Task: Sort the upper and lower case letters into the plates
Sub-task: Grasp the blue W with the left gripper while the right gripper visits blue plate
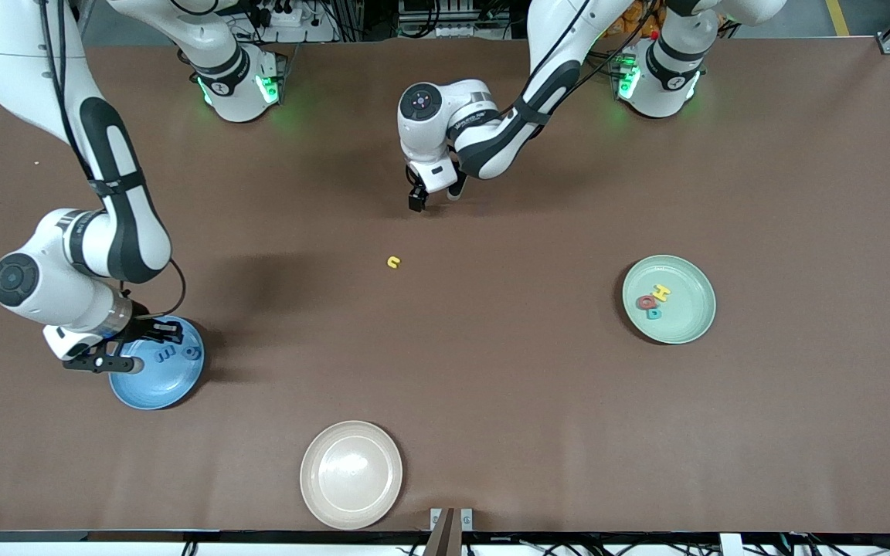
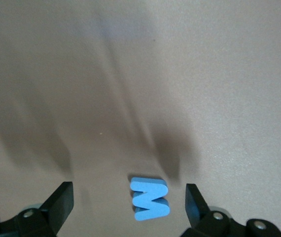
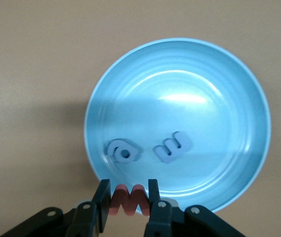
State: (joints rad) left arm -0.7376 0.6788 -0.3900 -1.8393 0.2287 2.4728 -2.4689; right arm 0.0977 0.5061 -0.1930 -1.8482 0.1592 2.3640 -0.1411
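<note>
The right gripper (image 3: 126, 202), jaws clamping a red letter (image 3: 126, 199) over the blue plate (image 1: 174, 386)'s 1 o'clock rim, risks dropping it onto the tabletop (image 1: 491, 371). The left gripper (image 2: 129, 200), jaws open, straddles a blue M (image 2: 150, 198); an off-centre closure could nudge it away.

You are looking at a robotics lab: two white arms bolted along a brown-covered table (image 1: 491, 371), with cables and aluminium framing around.
</note>
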